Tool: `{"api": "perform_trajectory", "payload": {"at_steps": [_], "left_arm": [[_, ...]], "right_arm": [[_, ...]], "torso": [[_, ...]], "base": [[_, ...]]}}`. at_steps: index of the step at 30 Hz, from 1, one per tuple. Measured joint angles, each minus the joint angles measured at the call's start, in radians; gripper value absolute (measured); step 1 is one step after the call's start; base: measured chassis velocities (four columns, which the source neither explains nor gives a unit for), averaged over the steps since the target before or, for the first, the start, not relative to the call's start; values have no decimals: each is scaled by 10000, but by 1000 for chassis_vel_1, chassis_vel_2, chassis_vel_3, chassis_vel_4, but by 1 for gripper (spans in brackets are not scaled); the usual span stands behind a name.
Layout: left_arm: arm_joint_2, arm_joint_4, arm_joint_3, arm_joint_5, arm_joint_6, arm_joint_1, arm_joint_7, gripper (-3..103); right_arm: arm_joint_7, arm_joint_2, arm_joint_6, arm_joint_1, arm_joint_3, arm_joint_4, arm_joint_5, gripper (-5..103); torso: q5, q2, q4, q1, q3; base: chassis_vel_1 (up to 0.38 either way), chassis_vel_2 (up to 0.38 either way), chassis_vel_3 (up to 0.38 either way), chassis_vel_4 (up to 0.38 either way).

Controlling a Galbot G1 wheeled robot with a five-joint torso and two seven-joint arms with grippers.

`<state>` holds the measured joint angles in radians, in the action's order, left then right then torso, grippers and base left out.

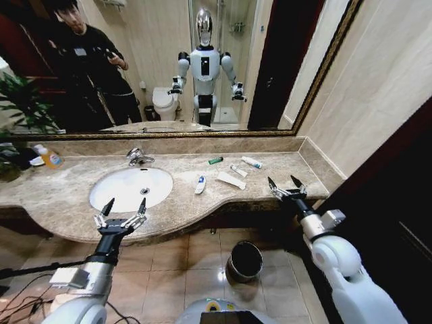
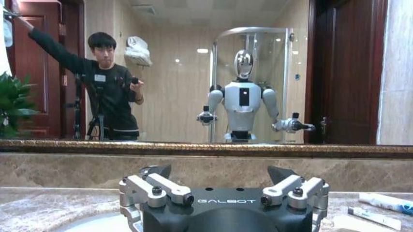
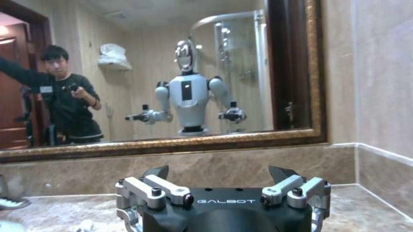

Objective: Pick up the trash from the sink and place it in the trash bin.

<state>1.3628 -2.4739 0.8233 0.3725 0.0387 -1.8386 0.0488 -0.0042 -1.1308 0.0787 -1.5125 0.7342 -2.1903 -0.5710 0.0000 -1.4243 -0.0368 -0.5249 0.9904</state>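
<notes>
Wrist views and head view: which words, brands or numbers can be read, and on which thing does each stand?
"GALBOT": on the left gripper body.
"GALBOT": on the right gripper body.
Print on the white-and-blue tube and the yellow-orange bottle: too small to read.

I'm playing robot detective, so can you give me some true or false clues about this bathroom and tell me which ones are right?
1. The left gripper is holding a tube. False: it is open and empty, hovering at the counter's front edge by the sink.
2. The trash bin stands on the floor below the counter. True.
3. The small dark green stick lies inside the basin. False: it lies on the marble counter, near the back wall.
4. The right gripper is open. True.
5. The white-and-blue tube lies on the counter just beside the basin. True.
</notes>
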Motion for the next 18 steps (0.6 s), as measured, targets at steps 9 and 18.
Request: {"api": "perform_trajectory", "payload": {"at_steps": [9,18], "left_arm": [[0,0,-1,0,0,0,0,100],[0,0,0,0,0,0,0,100]], "right_arm": [[-116,-218,-550,-485,219,107,9,100],[-227,-295,-378,-241,104,209,78,100]], "torso": [[0,0,0,-2,1],[0,0,-1,-2,1]], "base": [[0,0,0,0],[0,0,0,0]]}}
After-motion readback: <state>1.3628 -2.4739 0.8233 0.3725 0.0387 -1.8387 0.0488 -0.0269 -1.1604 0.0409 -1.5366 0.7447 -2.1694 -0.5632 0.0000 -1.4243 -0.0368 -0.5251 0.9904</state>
